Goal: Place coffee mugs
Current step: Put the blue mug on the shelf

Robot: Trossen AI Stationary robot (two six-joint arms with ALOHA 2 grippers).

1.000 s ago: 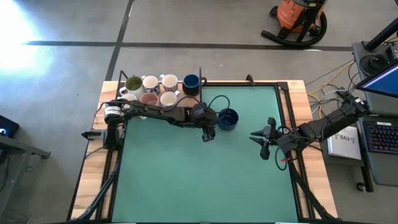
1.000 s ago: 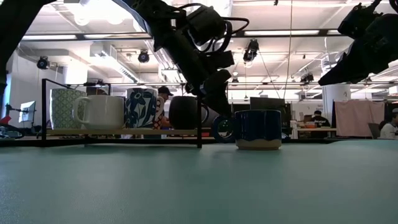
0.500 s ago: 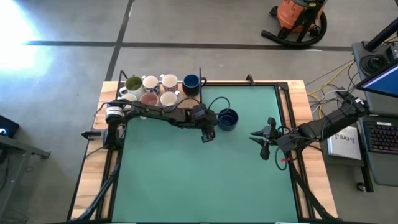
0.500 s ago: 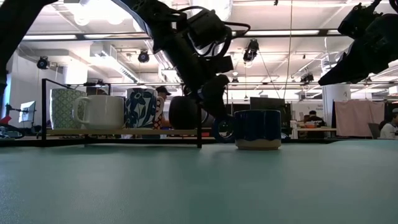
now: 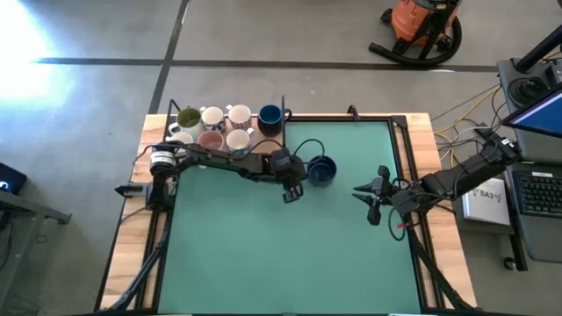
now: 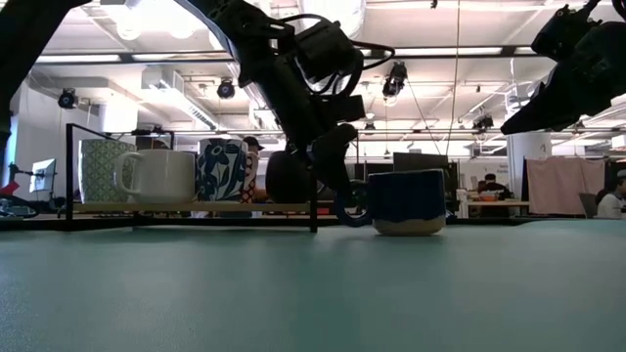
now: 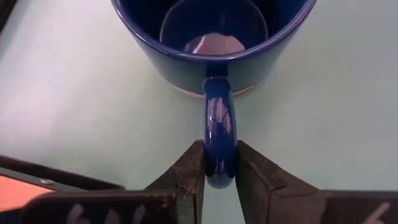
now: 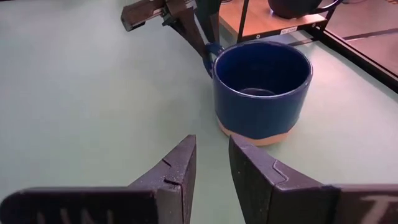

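Note:
A dark navy mug (image 5: 321, 168) stands on its base on the green mat, right of the mug rack, its handle (image 6: 350, 203) pointing toward my left gripper (image 5: 301, 179). That gripper is shut on the handle. Several other mugs (image 5: 215, 127), white, olive-green inside, pinkish inside and one navy (image 5: 270, 115), sit in the black-framed rack (image 6: 196, 207) at the far left. My right gripper (image 5: 371, 204) hovers open over the mat's right part, facing the navy mug (image 8: 261, 87), with nothing between its fingers (image 8: 180, 168). My left gripper pinches the navy mug's handle at its outer curve (image 7: 219, 163) between its two fingers, one on each flat side of the loop. The fingers slant down toward it from the table's left and near side. The mug stands with its base on the mat.
The rack's black posts (image 5: 284, 110) stand just beyond the held mug. A black cable loop (image 5: 307, 140) is on my left arm's wrist, above the mug. The mat's near half (image 5: 290, 254) is open green surface. A laptop and cables sit off the table's right edge.
My left gripper has dropped a little toward the mug's handle and shut on it. The navy mug stays on the mat. My right arm has kept still.

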